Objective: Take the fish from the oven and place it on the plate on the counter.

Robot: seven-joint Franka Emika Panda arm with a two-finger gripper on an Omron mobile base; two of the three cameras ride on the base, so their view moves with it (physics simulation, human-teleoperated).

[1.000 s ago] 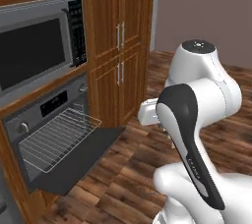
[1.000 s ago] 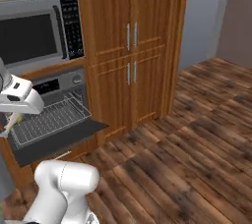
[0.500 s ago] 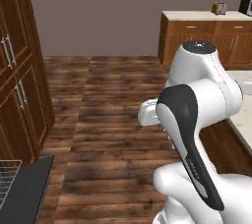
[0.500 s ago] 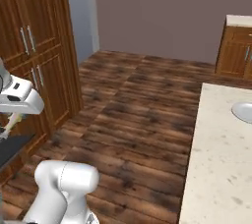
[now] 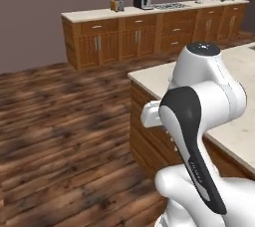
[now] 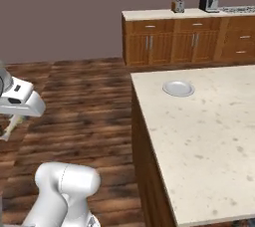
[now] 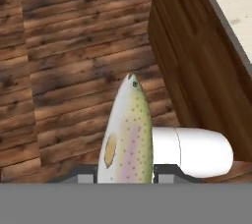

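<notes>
Hand view: fish (image 7: 126, 134) sits between the jaws, head toward 12 o'clock, speckled flank facing the camera, hanging over wood floor (image 7: 74, 46). Jaws are clenched on the fish; their tips show on either side of its body. Desk (image 7: 231, 2) edge runs along 1 to 3 o'clock, its wooden base below it. Right base view: gripper (image 6: 10, 126) at far 9 o'clock, above the floor and well apart from the desk (image 6: 209, 136); a pale sliver of the fish (image 6: 12, 127) hangs under the hand. Plate (image 6: 178, 88) lies flat on the desk near its far edge, between 2 and 3 o'clock, bare. Back counter (image 6: 164, 14) with a toaster (image 6: 178, 6) and coffee machine (image 6: 209, 0) stands against the wall at 12 to 2 o'clock. Left base view: arm (image 5: 199, 116) blocks the lower right; desk (image 5: 164, 74) corner shows behind it.
</notes>
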